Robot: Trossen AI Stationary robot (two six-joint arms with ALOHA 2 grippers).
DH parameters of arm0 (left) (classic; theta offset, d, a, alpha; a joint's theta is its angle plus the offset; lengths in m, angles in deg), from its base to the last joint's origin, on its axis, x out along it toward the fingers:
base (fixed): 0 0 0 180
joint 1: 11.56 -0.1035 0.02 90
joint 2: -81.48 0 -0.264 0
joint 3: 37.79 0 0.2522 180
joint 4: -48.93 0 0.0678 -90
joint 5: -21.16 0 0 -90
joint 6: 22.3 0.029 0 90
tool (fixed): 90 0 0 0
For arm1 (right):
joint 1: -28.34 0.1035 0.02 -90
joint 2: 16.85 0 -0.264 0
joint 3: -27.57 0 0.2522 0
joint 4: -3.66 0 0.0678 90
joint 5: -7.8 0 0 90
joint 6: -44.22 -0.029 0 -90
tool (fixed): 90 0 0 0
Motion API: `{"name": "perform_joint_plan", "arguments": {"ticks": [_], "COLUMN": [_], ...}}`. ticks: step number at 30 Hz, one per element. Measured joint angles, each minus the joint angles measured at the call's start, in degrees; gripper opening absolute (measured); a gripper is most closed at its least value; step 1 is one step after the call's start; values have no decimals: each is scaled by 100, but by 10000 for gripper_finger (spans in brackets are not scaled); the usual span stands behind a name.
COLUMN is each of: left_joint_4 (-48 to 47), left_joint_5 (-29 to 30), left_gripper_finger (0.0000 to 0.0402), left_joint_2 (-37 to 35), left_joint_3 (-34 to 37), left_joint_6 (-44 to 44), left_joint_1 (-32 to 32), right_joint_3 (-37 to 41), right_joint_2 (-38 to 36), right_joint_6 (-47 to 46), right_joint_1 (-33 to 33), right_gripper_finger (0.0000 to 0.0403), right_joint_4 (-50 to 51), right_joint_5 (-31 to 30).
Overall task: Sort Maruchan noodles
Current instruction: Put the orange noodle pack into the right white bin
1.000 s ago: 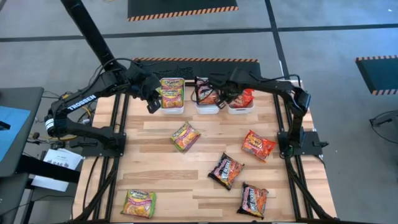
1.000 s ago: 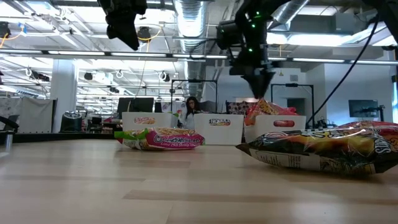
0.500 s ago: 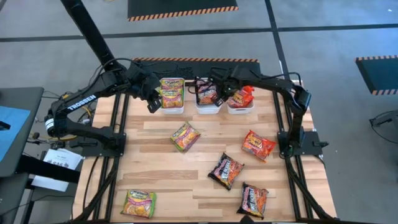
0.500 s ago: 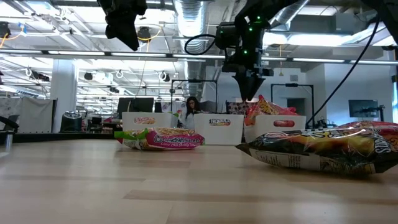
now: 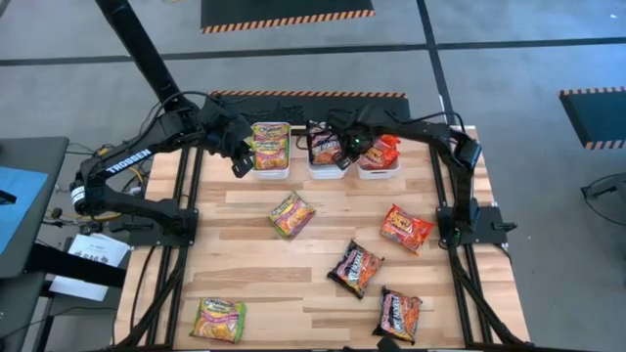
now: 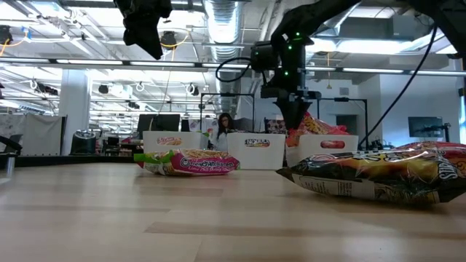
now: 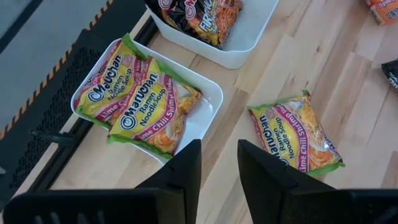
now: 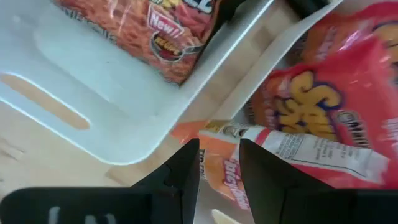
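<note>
Three white bins stand in a row at the table's far edge. The left bin (image 5: 271, 149) holds green-yellow Maruchan noodles (image 7: 146, 102). The middle bin (image 5: 326, 154) holds a dark packet (image 8: 168, 31), and the right bin (image 5: 380, 164) holds red-orange packets (image 8: 323, 106). My right gripper (image 8: 219, 174) points down, open, over the rims between the middle and right bins, above a red-orange packet's edge (image 8: 219, 163). My left gripper (image 7: 219, 168) hangs open and empty beside the left bin. Loose packets lie flat on the table. My right gripper's fingers stand on either side of the red-orange packet's edge (image 8: 219, 163), which hangs out over the right bin's rim, coming at it from above. Whether they touch it, I cannot tell.
On the wooden table lie a green-yellow packet (image 5: 291, 214) at the middle, another (image 5: 218, 320) at the near left, a red-orange one (image 5: 406, 229) at the right, and two dark ones (image 5: 356, 267) (image 5: 398, 313) toward the near right. A person shows far behind the bins in the low view.
My right gripper has sunk and gone toward the table's left, from above the right bin's red-orange packets to the rims between the middle and right bins, tipping more steeply downward. Its finger gap looks unchanged.
</note>
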Motion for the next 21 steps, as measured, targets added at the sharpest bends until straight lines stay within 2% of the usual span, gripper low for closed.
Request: {"name": "perform_joint_plan", "arguments": {"ticks": [9, 21], "left_joint_4": [-2, -2], "left_joint_5": [-2, 0], "left_gripper_finger": [90, 90], "left_joint_2": [0, 0], "left_joint_3": [0, 0], "left_joint_6": [10, 8], "left_joint_1": [0, 0], "right_joint_3": [-7, -9], "right_joint_2": [72, 158], "right_joint_6": [-46, -182], "right_joint_1": [125, -50], "right_gripper_finger": [138, 138], "right_joint_4": [167, 200], "right_joint_5": [17, 20]}}
